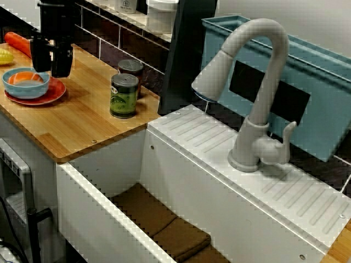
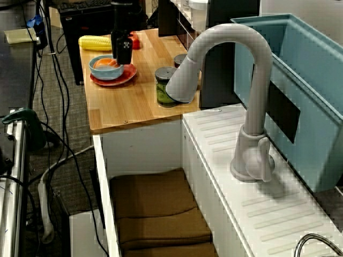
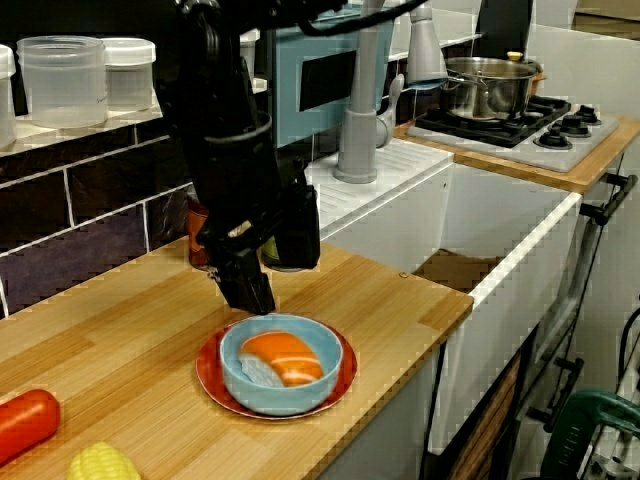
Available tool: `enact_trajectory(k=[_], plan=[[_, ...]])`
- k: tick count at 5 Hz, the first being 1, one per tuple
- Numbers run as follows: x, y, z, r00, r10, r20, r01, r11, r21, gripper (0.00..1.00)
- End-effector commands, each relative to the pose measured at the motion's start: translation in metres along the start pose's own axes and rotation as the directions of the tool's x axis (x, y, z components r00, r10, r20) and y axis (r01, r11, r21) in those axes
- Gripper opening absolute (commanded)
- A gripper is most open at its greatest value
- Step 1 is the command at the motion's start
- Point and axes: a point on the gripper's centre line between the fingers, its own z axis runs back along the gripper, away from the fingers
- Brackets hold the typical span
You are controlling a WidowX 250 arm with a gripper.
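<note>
My black gripper (image 1: pixel 51 70) hangs just above the far rim of a blue bowl (image 1: pixel 16 87); in the view over the sink its fingers stand apart with nothing between them. The bowl holds an orange and white salmon piece (image 3: pixel 282 360) and rests on a red plate (image 3: pixel 212 385). In the view from the counter's end the gripper (image 3: pixel 262 296) is low over the back edge of the bowl (image 3: pixel 250 395), one fingertip (image 3: pixel 254 298) close to the rim. In the view along the counter the gripper (image 2: pixel 122 60) hides part of the bowl (image 2: pixel 102 72).
A green can (image 1: pixel 124 96) and a second can (image 1: pixel 130 68) stand on the wooden counter (image 1: pixel 82 120) near the sink. A carrot (image 1: pixel 17 43) and corn (image 1: pixel 4 56) lie beyond the plate. To the right are a grey faucet (image 1: pixel 258 109), a white sink (image 1: pixel 98 219) and a blue rack (image 1: pixel 318 98).
</note>
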Motion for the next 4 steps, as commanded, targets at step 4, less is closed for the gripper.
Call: enact_trajectory(k=[4], plan=[[-0.024, -0.016, 0.016, 0.934, -0.358, -0.019, 0.350, 0.898, 0.267, 1.00]])
